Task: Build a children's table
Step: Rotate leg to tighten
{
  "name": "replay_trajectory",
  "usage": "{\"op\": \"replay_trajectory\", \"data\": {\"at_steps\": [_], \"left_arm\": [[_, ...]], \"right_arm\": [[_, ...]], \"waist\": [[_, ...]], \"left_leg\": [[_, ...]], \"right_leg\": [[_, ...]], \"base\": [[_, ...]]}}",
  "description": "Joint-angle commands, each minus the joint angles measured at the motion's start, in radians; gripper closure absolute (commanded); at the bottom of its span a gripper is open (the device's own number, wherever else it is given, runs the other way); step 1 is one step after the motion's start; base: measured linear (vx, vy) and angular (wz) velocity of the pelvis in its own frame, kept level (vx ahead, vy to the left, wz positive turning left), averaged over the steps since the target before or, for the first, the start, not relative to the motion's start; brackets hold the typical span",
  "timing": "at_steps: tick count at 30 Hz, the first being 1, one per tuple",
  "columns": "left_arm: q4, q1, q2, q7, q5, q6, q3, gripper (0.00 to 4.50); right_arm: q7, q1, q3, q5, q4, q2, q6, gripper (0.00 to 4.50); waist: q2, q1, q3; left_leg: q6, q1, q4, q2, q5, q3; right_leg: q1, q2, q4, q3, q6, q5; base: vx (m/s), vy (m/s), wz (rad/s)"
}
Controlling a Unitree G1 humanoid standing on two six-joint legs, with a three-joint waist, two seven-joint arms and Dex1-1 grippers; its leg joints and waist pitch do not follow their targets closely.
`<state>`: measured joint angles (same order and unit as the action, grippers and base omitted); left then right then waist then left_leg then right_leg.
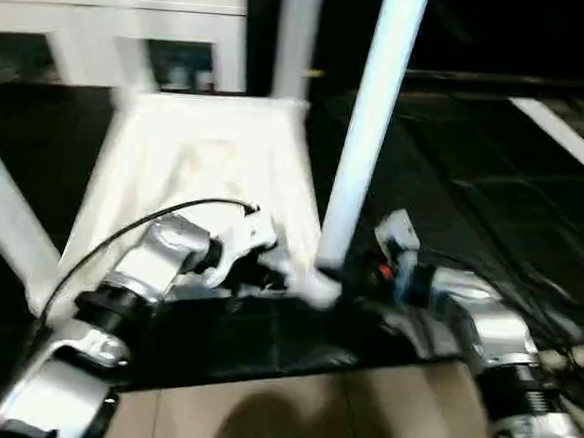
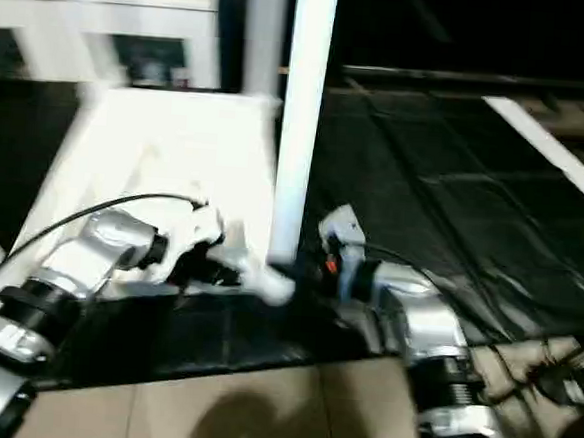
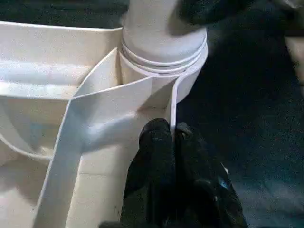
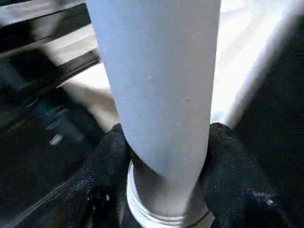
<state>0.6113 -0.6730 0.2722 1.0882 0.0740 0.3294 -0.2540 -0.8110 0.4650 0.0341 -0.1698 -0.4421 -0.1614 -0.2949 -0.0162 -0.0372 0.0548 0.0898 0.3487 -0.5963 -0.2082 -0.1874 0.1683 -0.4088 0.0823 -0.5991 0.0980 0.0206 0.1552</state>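
**At the near corner socket: both grippers on the table**

Right gripper (image 4: 164, 190): black fingers (image 4: 109, 166) set on either side of the upright leg (image 1: 371, 124), clamped round its lower end just above the ringed collar. Silver forearm reaches in from the right in the head views.

Left gripper (image 3: 171, 137): fingers pressed together, pinching the thin wall of the tabletop (image 1: 196, 162) just beside the socket (image 3: 164, 61). Fingertips lie close to the socket's base. A black cable arcs over this forearm.

Leg, held: white tapered tube, standing nearly vertical, its foot seated in the round socket at the tabletop's near right corner. Stepped rings show where tube meets socket.

Tabletop: white plastic, lying upside down on a black mat (image 1: 494, 203), ribbed underside facing up. Ribs run from the socket across the inner tray.

Other legs: one (image 1: 297, 39) rises from the far right corner; another (image 1: 11, 219) slants out at the left.

Beyond: white cabinet (image 1: 115, 26) at the far edge. Tan floor (image 1: 309, 411) in front of the mat.
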Motion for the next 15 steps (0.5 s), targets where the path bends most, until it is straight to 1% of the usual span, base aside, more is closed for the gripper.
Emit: {"op": "replay_trajectory", "data": {"at_steps": [1,2,3,5,6,8,9,10,11,12,13,15], "left_arm": [[-0.037,-0.043,-0.094,-0.081,-0.051,0.040,0.018,4.50],[-0.038,-0.047,-0.106,-0.113,-0.050,0.056,0.030,4.50],[-0.040,-0.049,-0.116,-0.140,-0.048,0.071,0.040,4.50],[-0.048,-0.047,-0.132,-0.181,-0.044,0.086,0.050,4.50],[-0.065,-0.041,-0.152,-0.223,-0.042,0.103,0.060,4.50],[-0.078,-0.037,-0.165,-0.244,-0.040,0.114,0.064,4.50],[-0.086,-0.033,-0.171,-0.250,-0.042,0.120,0.067,4.50],[-0.098,-0.028,-0.175,-0.256,-0.044,0.128,0.067,4.50],[-0.105,-0.025,-0.172,-0.252,-0.046,0.129,0.067,4.50],[-0.109,-0.023,-0.170,-0.252,-0.048,0.130,0.067,4.50],[-0.110,-0.023,-0.170,-0.252,-0.049,0.131,0.066,4.50],[-0.119,-0.015,-0.156,-0.236,-0.052,0.124,0.062,4.50]], "right_arm": [[0.131,0.036,0.042,0.025,-0.014,0.091,-0.022,2.54],[0.169,0.042,0.039,0.035,-0.023,0.104,-0.013,2.54],[0.202,0.046,0.038,0.043,-0.030,0.115,-0.006,2.54],[0.245,0.059,0.033,0.050,-0.049,0.138,0.004,2.54],[0.288,0.072,0.033,0.064,-0.063,0.162,0.012,2.54],[0.310,0.078,0.036,0.075,-0.068,0.174,0.015,2.54],[0.317,0.078,0.038,0.082,-0.066,0.178,0.020,2.54],[0.316,0.073,0.018,0.061,-0.053,0.192,0.006,2.54],[0.309,0.069,0.001,0.042,-0.041,0.196,0.001,2.21],[0.310,0.068,-0.003,0.038,-0.036,0.195,0.003,2.01],[0.310,0.068,-0.003,0.038,-0.035,0.195,0.004,1.85],[0.292,0.063,-0.001,0.031,-0.026,0.179,0.015,1.65]], "waist": [[0.005,-0.007,-0.066],[0.002,-0.003,-0.068],[0.000,0.001,-0.070],[0.002,0.001,-0.071],[-0.002,0.001,-0.074],[0.001,0.000,-0.074],[-0.004,-0.001,-0.077],[-0.002,-0.005,-0.078],[-0.002,-0.005,-0.080],[-0.001,-0.006,-0.080],[0.001,-0.006,-0.081],[0.001,-0.005,-0.079]], "left_leg": [[-0.016,0.007,0.071,-0.009,-0.225,-0.005],[-0.016,0.008,0.071,-0.009,-0.222,-0.004],[-0.023,0.009,0.069,-0.008,-0.204,-0.003],[-0.030,0.011,0.068,-0.008,-0.192,-0.002],[-0.038,0.012,0.068,-0.009,-0.170,-0.001],[-0.043,0.012,0.068,-0.010,-0.153,0.001],[-0.051,0.014,0.066,-0.009,-0.135,0.002],[-0.062,0.013,0.066,-0.010,-0.116,0.002],[-0.074,0.015,0.065,-0.011,-0.095,0.003],[-0.079,0.016,0.065,-0.012,-0.085,0.002],[-0.088,0.015,0.065,-0.014,-0.071,0.002],[-0.095,0.014,0.066,-0.014,-0.076,0.003]], "right_leg": [[0.053,0.059,0.096,-0.039,0.114,0.478],[0.054,0.058,0.095,-0.040,0.117,0.465],[0.056,0.056,0.091,-0.041,0.131,0.424],[0.057,0.056,0.088,-0.043,0.144,0.388],[0.059,0.055,0.081,-0.045,0.164,0.329],[0.058,0.055,0.076,-0.047,0.177,0.291],[0.063,0.054,0.072,-0.048,0.186,0.255],[0.064,0.056,0.069,-0.049,0.194,0.225],[0.065,0.055,0.063,-0.050,0.205,0.186],[0.066,0.055,0.061,-0.050,0.210,0.167],[0.065,0.054,0.057,-0.050,0.223,0.130],[0.065,0.055,0.058,-0.050,0.237,0.116]], "base": [[0.000,0.000,0.00],[0.000,0.000,0.00],[0.000,0.000,0.00],[0.000,0.000,0.00],[0.000,0.000,0.00],[0.000,0.000,0.00],[0.000,0.000,0.00],[0.000,0.000,0.00],[0.000,0.000,0.00],[0.000,0.000,0.00],[0.000,0.000,0.00],[0.000,0.000,0.00]]}}
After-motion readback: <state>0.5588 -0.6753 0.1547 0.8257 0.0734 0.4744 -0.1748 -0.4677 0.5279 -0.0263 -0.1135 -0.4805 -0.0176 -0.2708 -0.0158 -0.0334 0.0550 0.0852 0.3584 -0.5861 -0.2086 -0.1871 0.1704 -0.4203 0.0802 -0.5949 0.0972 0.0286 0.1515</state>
